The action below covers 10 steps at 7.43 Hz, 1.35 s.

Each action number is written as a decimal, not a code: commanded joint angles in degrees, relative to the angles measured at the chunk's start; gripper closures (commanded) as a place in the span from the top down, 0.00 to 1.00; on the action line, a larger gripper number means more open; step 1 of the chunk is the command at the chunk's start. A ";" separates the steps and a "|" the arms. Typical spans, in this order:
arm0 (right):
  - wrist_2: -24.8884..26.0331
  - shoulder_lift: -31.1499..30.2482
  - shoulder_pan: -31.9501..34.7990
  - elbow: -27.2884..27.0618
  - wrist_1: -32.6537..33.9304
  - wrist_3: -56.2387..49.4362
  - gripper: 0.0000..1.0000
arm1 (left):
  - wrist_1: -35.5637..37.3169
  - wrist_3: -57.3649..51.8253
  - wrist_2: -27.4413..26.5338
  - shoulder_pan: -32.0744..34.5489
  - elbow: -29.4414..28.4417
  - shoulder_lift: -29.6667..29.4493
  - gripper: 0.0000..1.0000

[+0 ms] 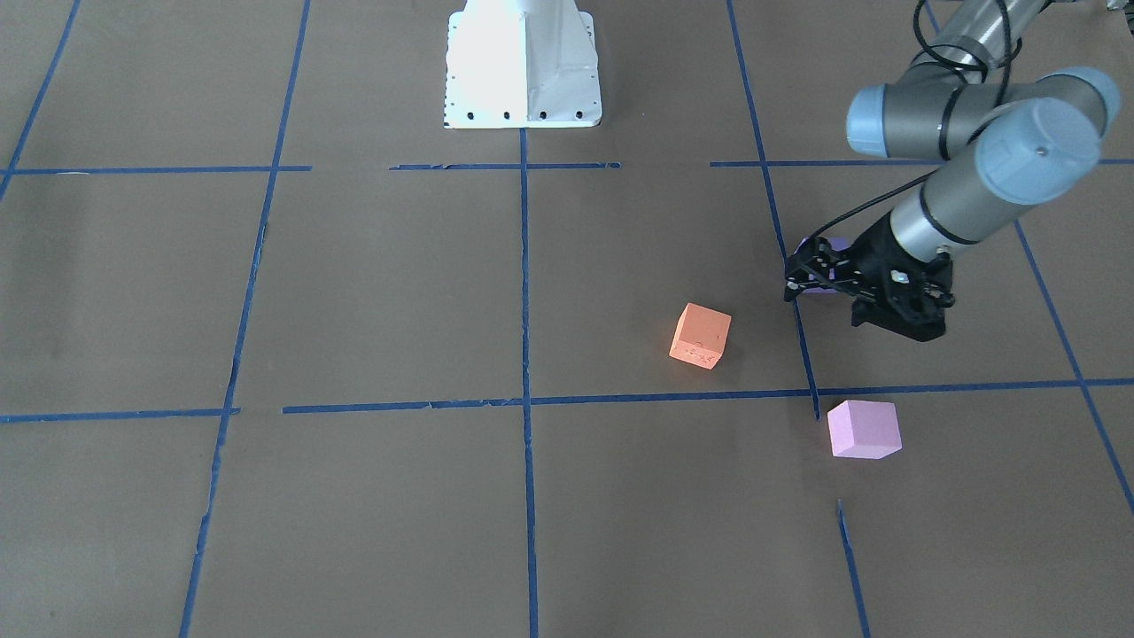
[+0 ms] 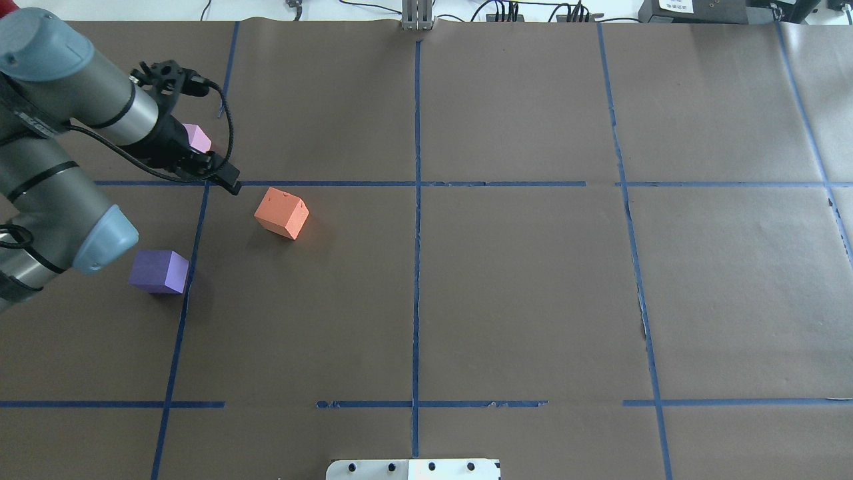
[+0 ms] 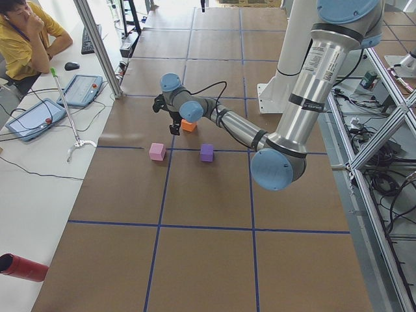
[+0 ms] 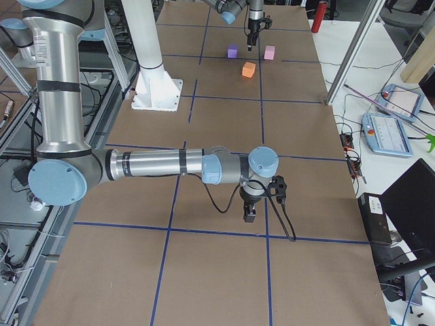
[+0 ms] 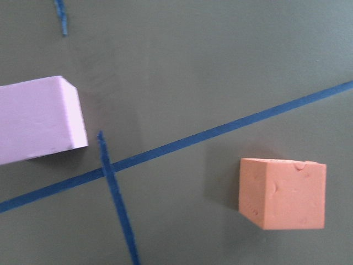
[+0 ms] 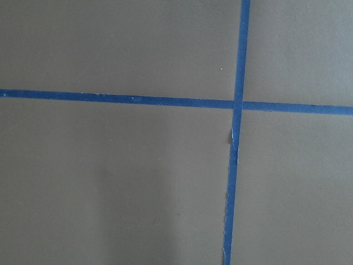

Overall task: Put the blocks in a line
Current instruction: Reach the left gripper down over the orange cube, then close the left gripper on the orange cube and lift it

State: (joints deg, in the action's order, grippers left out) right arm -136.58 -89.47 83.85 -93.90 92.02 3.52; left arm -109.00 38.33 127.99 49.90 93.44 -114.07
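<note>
The orange block [image 2: 281,213] lies left of the table's middle; it also shows in the front view [image 1: 700,335] and the left wrist view [image 5: 284,193]. The light pink block [image 2: 198,138] lies farther away, partly behind my left arm, and shows in the front view [image 1: 864,429] and the left wrist view [image 5: 38,118]. The dark purple block [image 2: 160,271] lies nearer the robot; in the front view [image 1: 808,245] the gripper mostly hides it. My left gripper [image 2: 232,187] hovers between the pink and orange blocks, is open and holds nothing. My right gripper [image 4: 249,216] hangs far from the blocks and holds nothing; I cannot tell whether it is open or closed.
Blue tape lines [image 2: 417,200] divide the brown table into squares. The white robot base [image 1: 523,62] stands at the robot's edge. An operator [image 3: 26,39] sits at a side table with tablets beyond the left end.
</note>
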 commanded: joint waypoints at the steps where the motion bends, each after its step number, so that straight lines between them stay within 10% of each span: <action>1: 0.00 0.00 0.00 -0.06 0.00 0.00 1.00 | -6.48 6.57 -8.75 -5.32 -3.61 -2.20 1.00; 7: 0.00 0.00 0.00 -0.06 0.00 0.00 1.00 | -5.96 8.87 -16.61 -9.56 -6.42 -4.23 0.98; 10: 0.00 0.00 0.00 -0.06 0.00 0.00 1.00 | -5.96 8.17 -17.16 -9.56 -6.87 -4.23 0.72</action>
State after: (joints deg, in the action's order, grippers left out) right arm -136.58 -89.47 83.85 -93.93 92.02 3.51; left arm -114.96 46.66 110.96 40.38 86.67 -118.26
